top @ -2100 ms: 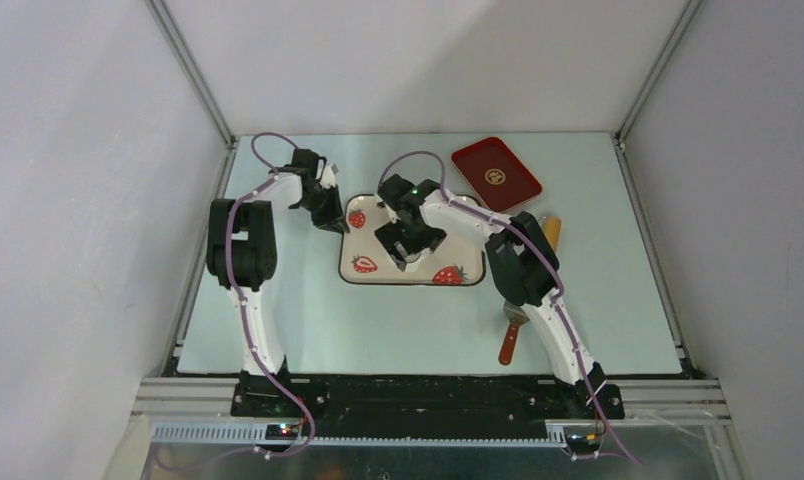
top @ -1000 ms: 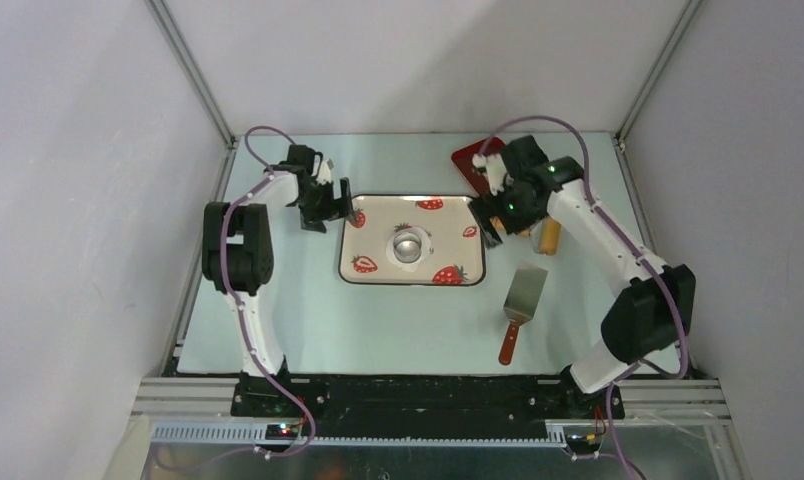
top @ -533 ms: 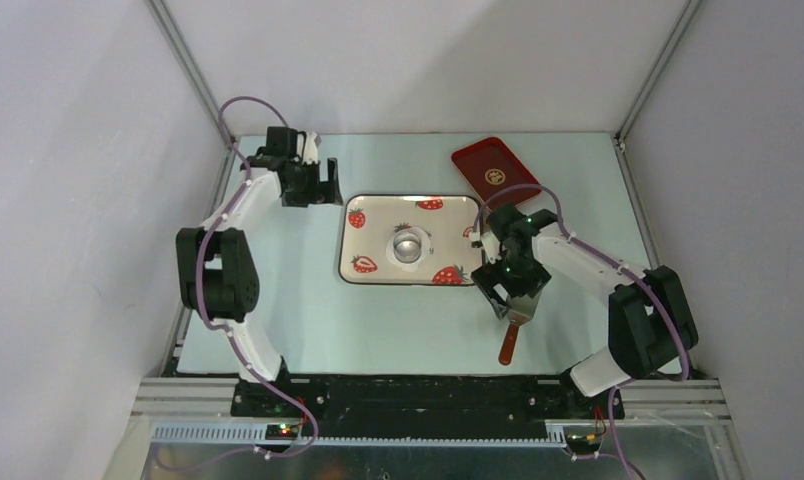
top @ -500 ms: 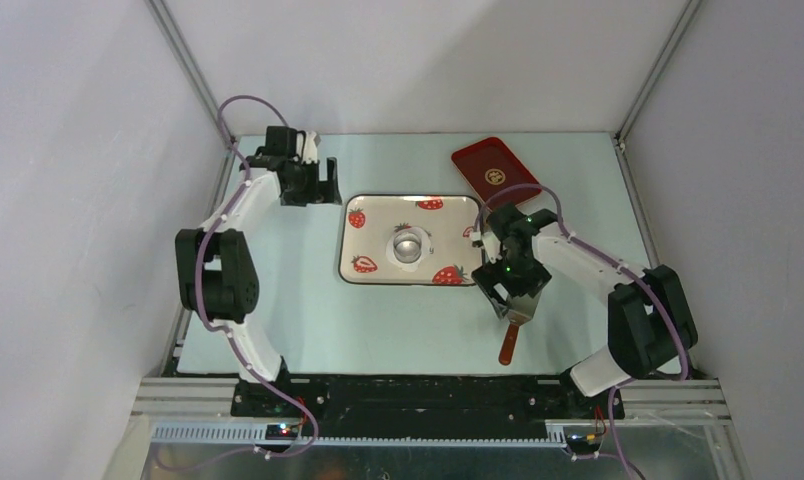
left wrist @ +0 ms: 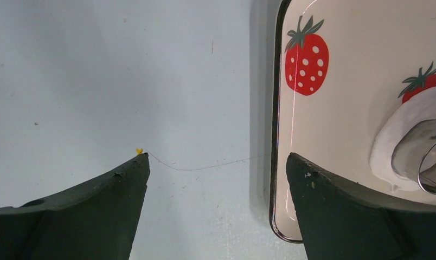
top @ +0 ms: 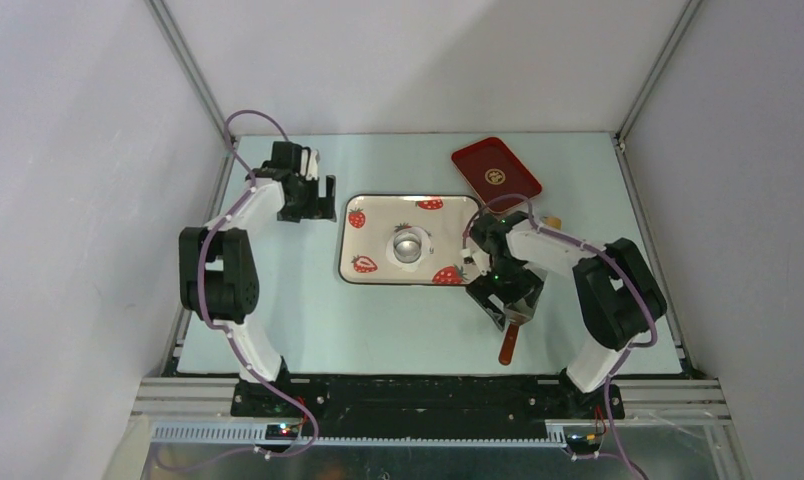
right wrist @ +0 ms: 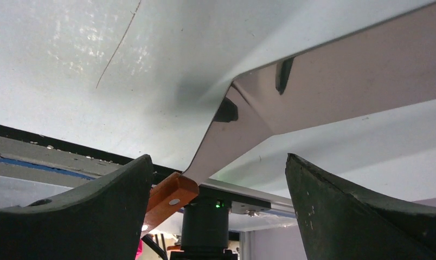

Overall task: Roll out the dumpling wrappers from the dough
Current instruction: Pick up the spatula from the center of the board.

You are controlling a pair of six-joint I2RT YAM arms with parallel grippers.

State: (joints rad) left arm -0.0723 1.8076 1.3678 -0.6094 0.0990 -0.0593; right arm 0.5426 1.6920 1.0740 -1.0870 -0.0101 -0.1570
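On the bench [top: 278, 330], dough [left wrist: 386, 145] is seen flattened under a cup [left wrist: 424, 154]; lifting seems left. Jaws of left gripper [left wrist: 217, 158] and right gripper [right wrist: 218, 160] are spread.

No words, numbers or brand names can be read in any view. The red tray [top: 478, 160] at the far side of the counter [top: 398, 320] carries a small round gold mark [top: 495, 177] at its middle, but it is too small to tell whether it holds letters
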